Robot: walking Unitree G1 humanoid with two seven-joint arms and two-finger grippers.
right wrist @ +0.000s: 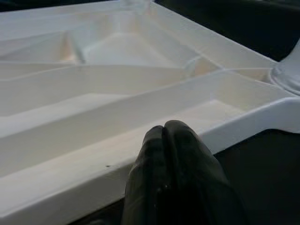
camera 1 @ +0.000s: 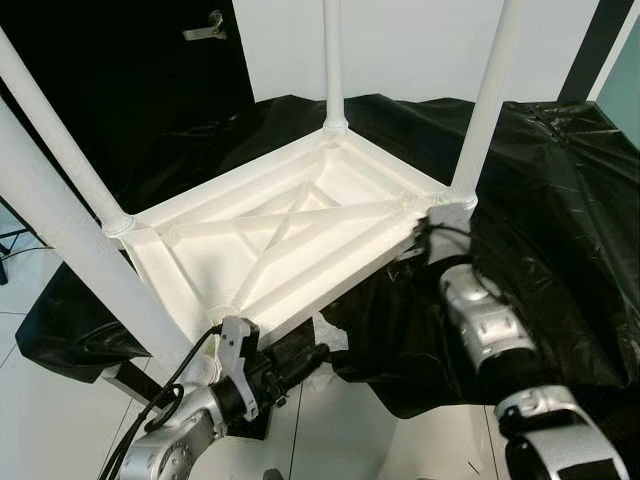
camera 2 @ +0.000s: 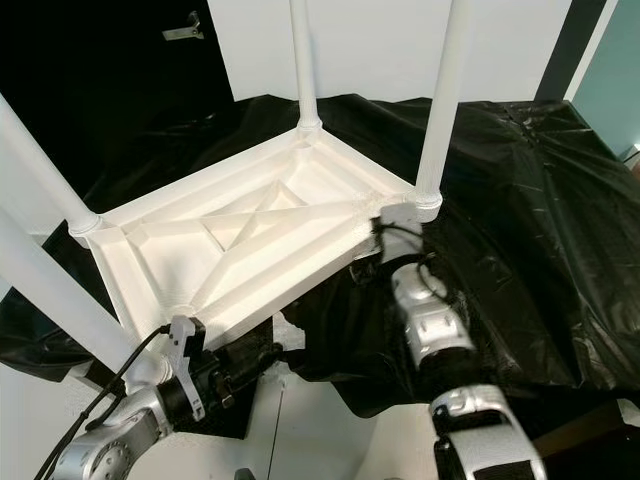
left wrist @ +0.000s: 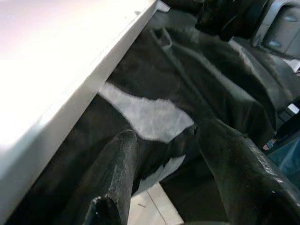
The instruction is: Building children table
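Observation:
A white children's table [camera 1: 290, 240] lies upside down on a black plastic sheet [camera 1: 560, 200], its ribbed underside facing up. Its legs stand upward: one at the far corner [camera 1: 335, 60], one at the right corner [camera 1: 490, 90], and two on the left [camera 1: 50, 120]. My left gripper [camera 1: 310, 358] is low beside the table's near edge, open, with nothing between its fingers [left wrist: 117, 154]. My right gripper [camera 1: 425, 228] is at the right corner by the leg's base. It is shut, and its fingertips [right wrist: 164, 136] rest against the table's rim [right wrist: 243, 126].
The black sheet drapes over a low support and hangs toward the white tiled floor [camera 1: 340, 430]. A dark door with a metal handle [camera 1: 205, 28] stands at the back left. A white torn patch [left wrist: 145, 115] shows in the sheet below the table's edge.

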